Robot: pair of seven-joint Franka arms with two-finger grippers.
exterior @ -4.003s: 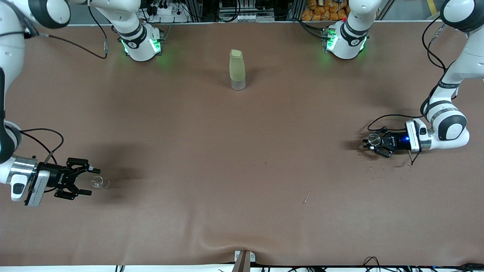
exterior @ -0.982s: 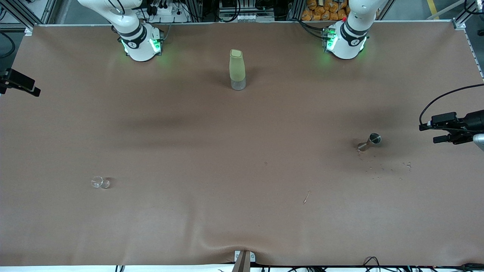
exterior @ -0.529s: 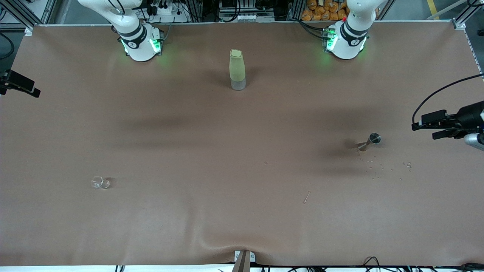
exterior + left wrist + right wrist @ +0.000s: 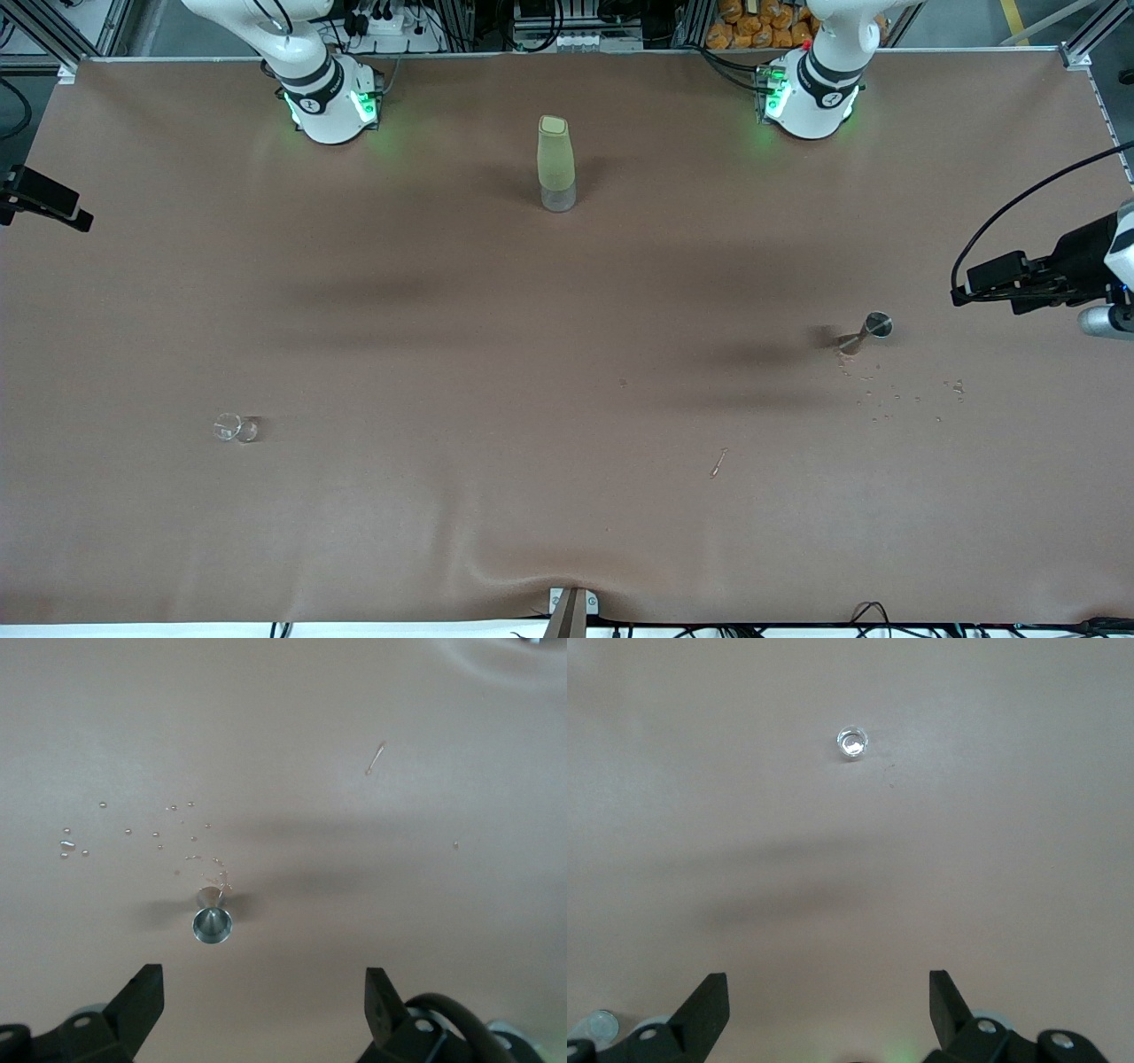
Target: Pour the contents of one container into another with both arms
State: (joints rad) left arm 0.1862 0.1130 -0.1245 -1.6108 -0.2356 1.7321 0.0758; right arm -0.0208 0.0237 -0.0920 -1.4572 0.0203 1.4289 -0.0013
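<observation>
Steel jigger (image 4: 866,332) upright on the brown table (image 4: 496,354) toward the left arm's end, droplets (image 4: 895,394) scattered just beside it, nearer the front camera. Small clear glass (image 4: 235,429) upright toward the right arm's end, well apart from the jigger. Tall green bottle (image 4: 555,163) standing between the two bases. Left gripper (image 4: 261,992) raised above the table's edge past the jigger, fingers spread wide, holding nothing. Right gripper (image 4: 828,992) up high at the right arm's end, likewise wide and empty, glass well below it.
</observation>
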